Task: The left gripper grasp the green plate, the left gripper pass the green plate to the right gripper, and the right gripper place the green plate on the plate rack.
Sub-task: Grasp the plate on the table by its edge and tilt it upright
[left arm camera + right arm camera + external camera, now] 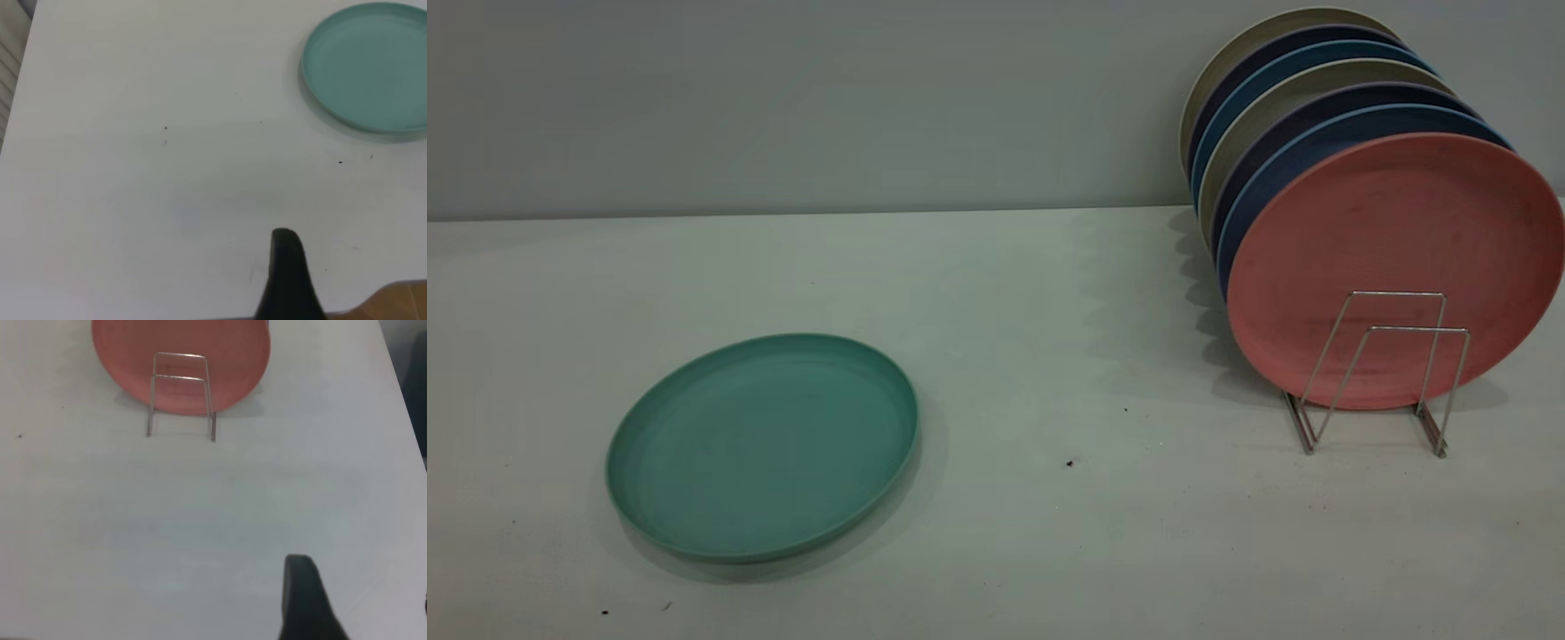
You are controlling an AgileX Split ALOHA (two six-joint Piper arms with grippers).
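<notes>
The green plate [763,444] lies flat on the white table at the left front. It also shows in the left wrist view [370,67], well ahead of my left gripper [353,267], which hovers over bare table, open and empty; only one black finger [287,273] shows. The plate rack [1383,373] stands at the right with its front wire loops free. It shows in the right wrist view [180,393], far ahead of my right gripper [363,587], which is open and empty. Neither gripper shows in the exterior view.
A salmon-pink plate [1392,258] stands upright at the front of the rack, with several blue, dark and beige plates [1307,98] behind it. The table edge [393,300] lies close to the left gripper. A grey wall backs the table.
</notes>
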